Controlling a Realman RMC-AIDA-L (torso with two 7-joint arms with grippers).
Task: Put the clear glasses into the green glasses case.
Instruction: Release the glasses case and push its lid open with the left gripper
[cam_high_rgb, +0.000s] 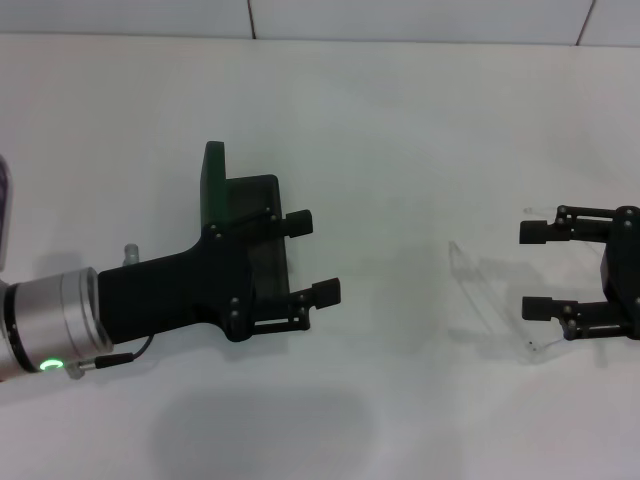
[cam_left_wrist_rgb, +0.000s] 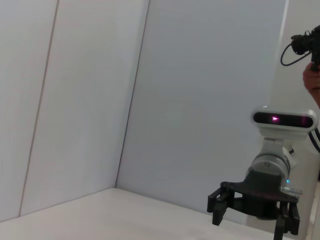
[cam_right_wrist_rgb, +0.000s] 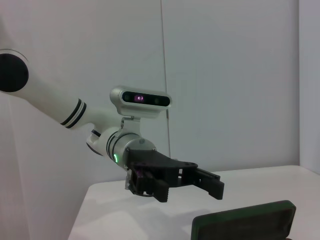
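Observation:
The green glasses case (cam_high_rgb: 214, 185) lies open on the white table at the left, its lid standing upright. In the right wrist view the case (cam_right_wrist_rgb: 244, 223) shows as a dark green slab. My left gripper (cam_high_rgb: 314, 257) hovers over the case's base and hides most of it; its jaws are open and empty. The clear glasses (cam_high_rgb: 478, 286) lie faint on the table right of centre, with one arm reaching toward my right gripper (cam_high_rgb: 531, 270). That gripper is open over the right part of the glasses.
The table (cam_high_rgb: 380, 120) meets a white panelled wall along its far edge. Each wrist view shows the other arm: the left gripper (cam_right_wrist_rgb: 209, 184) and the right gripper (cam_left_wrist_rgb: 250, 219). A person's hand with a camera (cam_left_wrist_rgb: 310, 47) shows beyond the right arm.

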